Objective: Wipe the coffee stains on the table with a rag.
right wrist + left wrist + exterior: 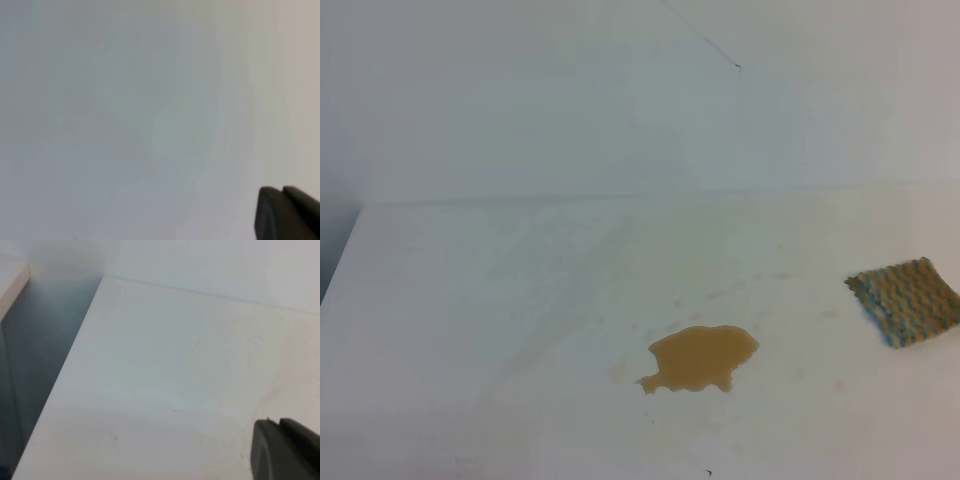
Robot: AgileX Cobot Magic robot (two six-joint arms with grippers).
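Observation:
The coffee stain (700,359) is a tan-brown lobed puddle on the white table (500,330), a little right of the middle and near the front. Faint pale-brown smears (750,285) lie beyond it. The rag (903,300), a small blue-and-tan zigzag cloth with frayed edges, lies flat at the right edge, apart from the puddle. Neither arm shows in the exterior high view. Two dark fingers (285,450) of the left gripper show at the lower right of the left wrist view over bare table. Two dark fingers show in the blurred right wrist view. Both views show the jaws shut.
A white wall (620,100) rises behind the table, with a thin wire (705,40) hanging on it. The table's left edge (340,260) drops to a dark gap; this edge (65,370) also shows in the left wrist view.

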